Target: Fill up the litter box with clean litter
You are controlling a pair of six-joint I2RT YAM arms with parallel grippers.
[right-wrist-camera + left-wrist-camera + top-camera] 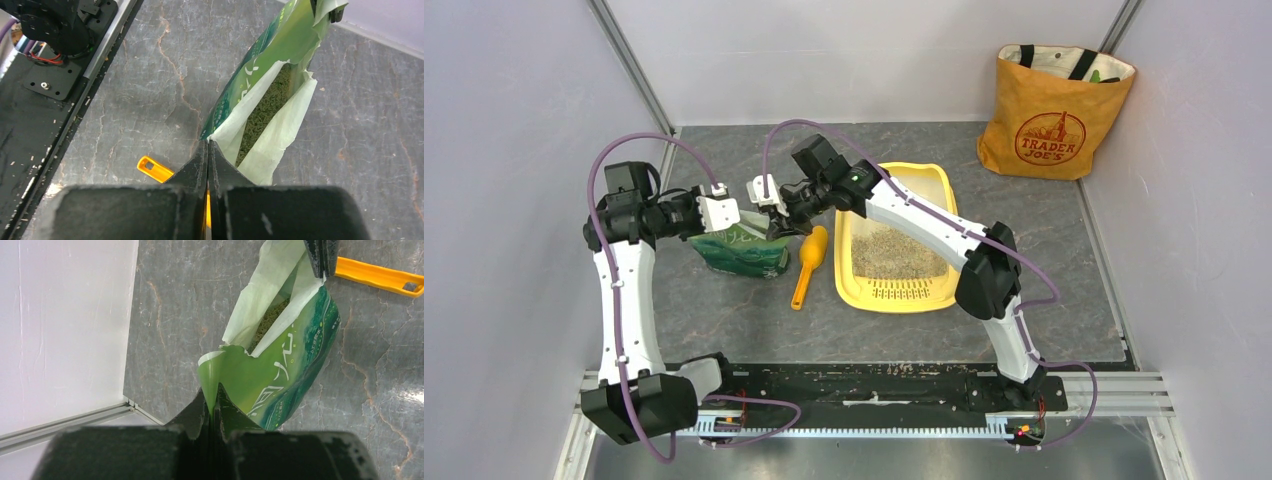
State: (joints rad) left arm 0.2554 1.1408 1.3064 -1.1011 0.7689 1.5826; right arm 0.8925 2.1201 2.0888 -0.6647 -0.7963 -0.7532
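The yellow litter box (848, 285) lies right of centre, with grey-beige clean litter (894, 252) spread over its floor. Left of it a crinkly green bag (746, 252) is stretched open between both grippers. My left gripper (214, 407) is shut on the bag's green edge (220, 370). On the opposite corner of the bag's mouth (225, 132) my right gripper (207, 145) is shut. Litter (265, 112) shows inside the open mouth. From above, the left gripper (729, 225) and right gripper (776, 228) sit close together over the bag.
An orange-yellow scoop (809, 265) lies on the table between bag and litter box; its handle (380, 277) shows beside the bag. An orange tote bag (1054, 110) stands at the back right. Walls close in on the left, back and right. The arms' mounting rail (874, 385) runs along the near edge.
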